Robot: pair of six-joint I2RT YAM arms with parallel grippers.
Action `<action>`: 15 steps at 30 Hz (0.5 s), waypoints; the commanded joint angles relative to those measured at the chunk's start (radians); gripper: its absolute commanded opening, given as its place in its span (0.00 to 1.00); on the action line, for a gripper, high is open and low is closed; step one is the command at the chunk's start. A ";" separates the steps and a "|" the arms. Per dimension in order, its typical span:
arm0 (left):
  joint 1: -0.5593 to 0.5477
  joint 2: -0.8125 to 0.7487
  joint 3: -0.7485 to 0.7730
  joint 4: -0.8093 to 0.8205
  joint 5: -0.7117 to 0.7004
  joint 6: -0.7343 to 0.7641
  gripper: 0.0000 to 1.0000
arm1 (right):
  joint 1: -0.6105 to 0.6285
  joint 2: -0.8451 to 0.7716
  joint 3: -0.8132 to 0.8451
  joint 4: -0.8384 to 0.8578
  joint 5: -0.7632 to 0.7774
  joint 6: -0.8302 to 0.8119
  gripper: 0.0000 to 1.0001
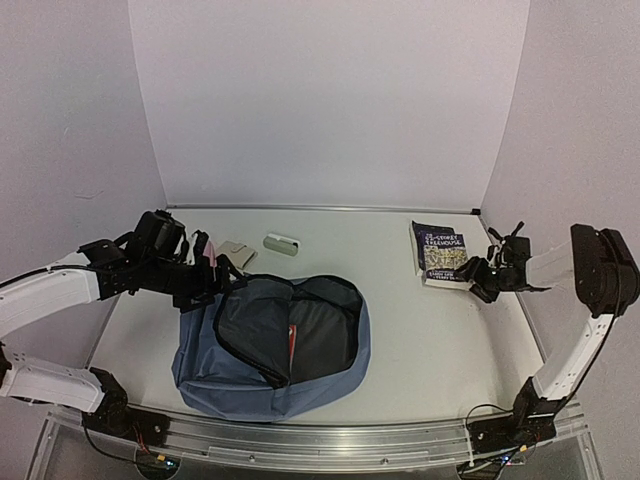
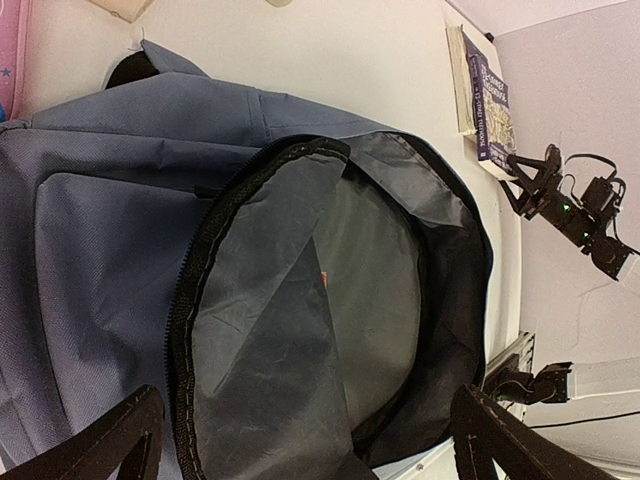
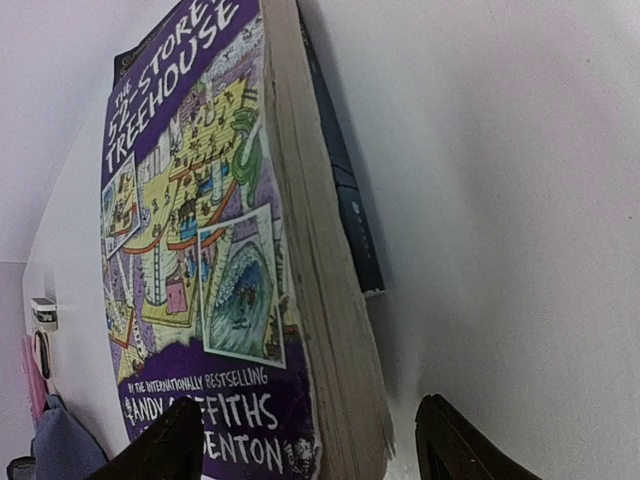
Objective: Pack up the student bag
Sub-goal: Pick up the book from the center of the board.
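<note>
The student bag (image 1: 200, 350), dusty blue, lies in the middle of the table with its main zip wide open and the dark lining (image 2: 300, 300) showing. My left gripper (image 1: 205, 265) hovers at the bag's upper-left corner; in the left wrist view the left gripper (image 2: 305, 450) is open, its fingers (image 2: 110, 445) spread over the bag's mouth and holding nothing. A purple paperback (image 1: 440, 252) lies at the far right on a thinner dark book (image 3: 345, 200). My right gripper (image 1: 470, 272) is open at its near corner. The fingertips (image 3: 460, 445) stand either side of the paperback's page edge (image 3: 320, 300).
A small white box (image 1: 282, 243) and a beige flat item (image 1: 236, 252) lie behind the bag, with something pink (image 2: 10, 60) by the left gripper. A red item (image 1: 292, 335) shows inside the bag. White walls close in on three sides; a metal rail (image 1: 320, 445) runs along the front.
</note>
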 commanded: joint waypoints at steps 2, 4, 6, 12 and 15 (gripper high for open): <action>0.006 0.002 0.057 0.008 0.005 0.023 1.00 | -0.005 0.067 0.024 0.058 -0.081 -0.015 0.70; 0.006 0.002 0.060 0.003 0.004 0.025 1.00 | -0.005 0.088 0.029 0.063 -0.089 -0.013 0.68; 0.006 0.002 0.065 -0.001 0.002 0.027 1.00 | -0.005 0.100 0.031 0.071 -0.095 -0.009 0.66; 0.006 0.005 0.078 -0.012 0.000 0.027 1.00 | -0.005 0.077 0.027 0.080 -0.105 0.017 0.47; 0.006 0.003 0.080 -0.014 -0.002 0.026 1.00 | -0.005 0.026 0.011 0.081 -0.110 0.031 0.31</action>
